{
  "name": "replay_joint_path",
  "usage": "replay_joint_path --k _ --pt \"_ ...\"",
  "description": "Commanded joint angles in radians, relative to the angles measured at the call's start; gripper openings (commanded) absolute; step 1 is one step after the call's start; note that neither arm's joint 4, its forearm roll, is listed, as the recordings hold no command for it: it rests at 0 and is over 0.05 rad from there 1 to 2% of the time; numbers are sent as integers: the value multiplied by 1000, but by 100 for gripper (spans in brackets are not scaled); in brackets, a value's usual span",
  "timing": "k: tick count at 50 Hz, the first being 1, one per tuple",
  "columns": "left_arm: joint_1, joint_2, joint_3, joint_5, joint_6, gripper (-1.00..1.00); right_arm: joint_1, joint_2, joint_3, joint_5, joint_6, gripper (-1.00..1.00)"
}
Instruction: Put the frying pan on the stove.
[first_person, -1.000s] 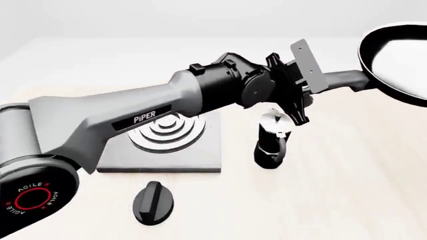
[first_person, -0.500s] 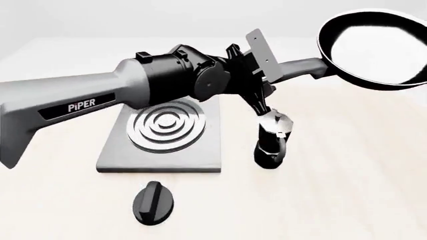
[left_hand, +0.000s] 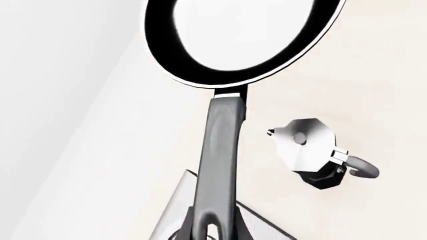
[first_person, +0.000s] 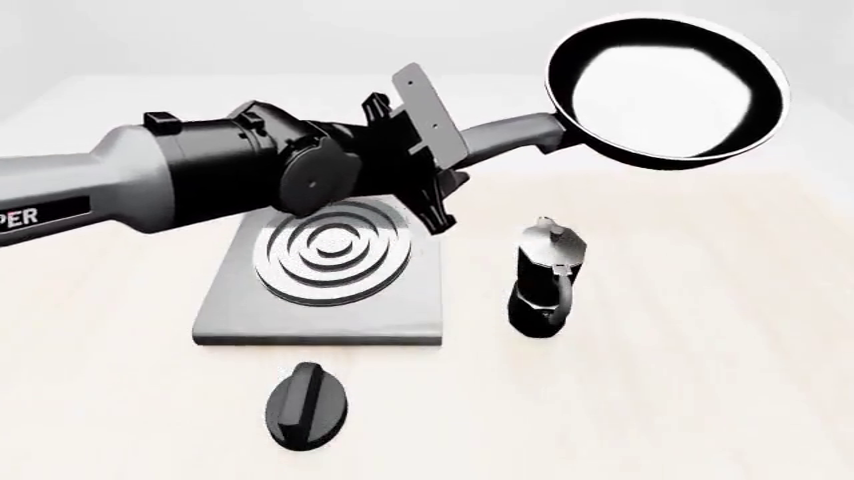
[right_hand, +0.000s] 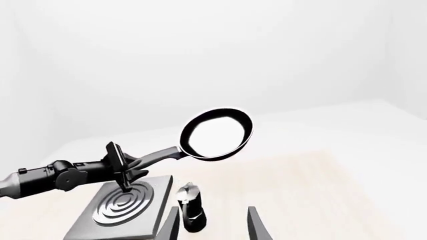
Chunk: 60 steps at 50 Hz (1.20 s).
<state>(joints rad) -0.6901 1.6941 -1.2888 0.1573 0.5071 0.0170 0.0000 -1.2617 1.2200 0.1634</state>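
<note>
Front view: the left arm (first_person: 174, 185) reaches in from the left, and its gripper (first_person: 430, 172) is clamped on the end of the long grey handle of the frying pan (first_person: 667, 90). The pan is held in the air, well above the tabletop (first_person: 694, 380), tilted so that its glossy inside faces the camera; it sits to the upper right of the stove and above the moka pot (first_person: 545, 275).

The stove (first_person: 334, 270), a flat grey square with silver rings, lies on the tabletop below the gripper, with nothing resting on it. The moka pot stands upright just to the right of the stove, apart from it. A small black knob (first_person: 307, 403) lies on the tabletop in front of the stove, near its front edge but not touching.

Left wrist view: the frying pan (left_hand: 243, 40) extends away from the camera, its handle running back to the jaws, which close on the slotted end. The moka pot (left_hand: 313, 152) appears beside the handle, seen from above.

Right wrist view: the right gripper (right_hand: 213, 222) shows two fingers spread wide with nothing between them, far back from the scene. Beyond it are the raised frying pan (right_hand: 217, 134), the stove (right_hand: 123, 205) and the moka pot (right_hand: 191, 205).
</note>
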Motion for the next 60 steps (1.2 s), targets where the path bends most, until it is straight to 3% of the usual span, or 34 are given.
replay_joint_path --k 1,38,60 --pt "48 -121 108 -46 -22 -100 -1 0 1 0 -7 100" --pt "223 -484 539 -119 -81 -100 3 0 2 0 -1 100" --pt "311 -685 717 -77 -94 -100 10 0 0 0 1 100"
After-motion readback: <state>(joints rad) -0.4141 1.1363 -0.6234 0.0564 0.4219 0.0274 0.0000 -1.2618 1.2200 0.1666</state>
